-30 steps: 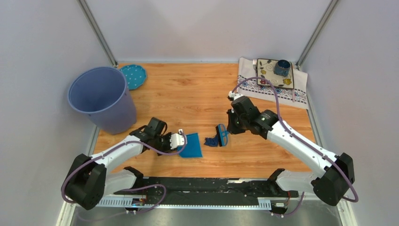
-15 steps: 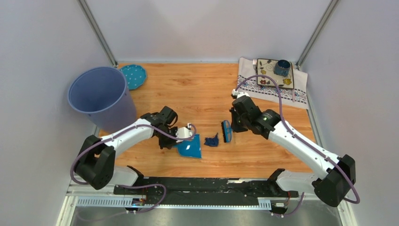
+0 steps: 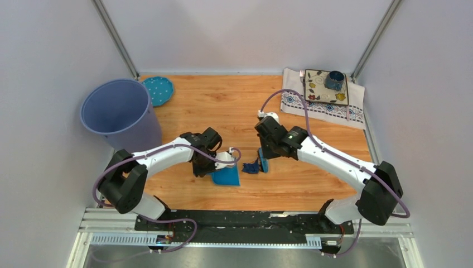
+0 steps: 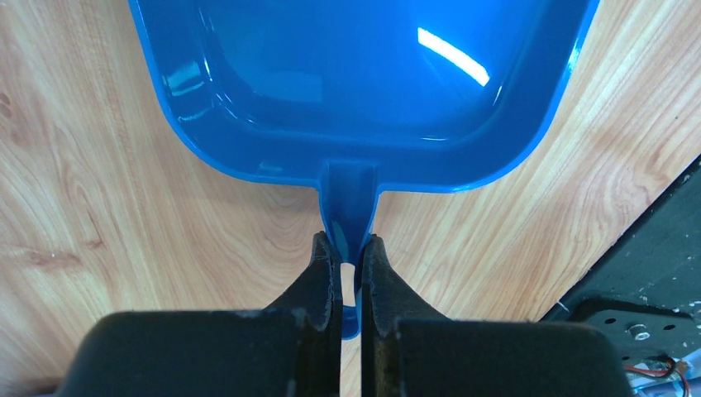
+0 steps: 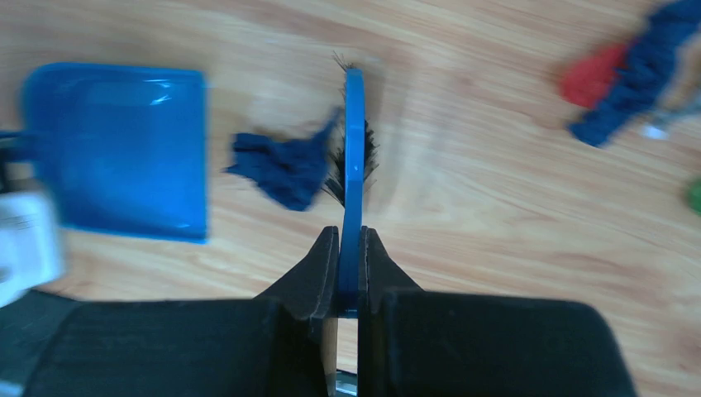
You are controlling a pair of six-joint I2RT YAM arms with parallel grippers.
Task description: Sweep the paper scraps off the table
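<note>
A blue dustpan (image 3: 226, 176) lies flat on the table (image 3: 223, 106). My left gripper (image 3: 214, 163) is shut on its handle (image 4: 349, 198), and the pan (image 4: 364, 74) is empty. My right gripper (image 3: 266, 151) is shut on the handle of a small blue brush (image 3: 262, 161). The brush's black bristles (image 5: 354, 157) touch a dark blue paper scrap (image 3: 251, 166). In the right wrist view that scrap (image 5: 281, 165) lies between the brush and the dustpan (image 5: 116, 149). That view also shows a red scrap (image 5: 591, 76), another dark blue scrap (image 5: 641, 66) and a green scrap (image 5: 696, 194) further right.
A blue-purple bin (image 3: 120, 114) stands at the left edge with a teal dotted plate (image 3: 158, 89) behind it. A patterned white cloth (image 3: 323, 106) at the back right carries a tray and a blue cup (image 3: 334, 80). A black rail (image 3: 240, 220) runs along the near edge.
My left arm has kept the dustpan in place, near the dark blue scrap. My right arm has moved left and brought the brush up against that scrap.
</note>
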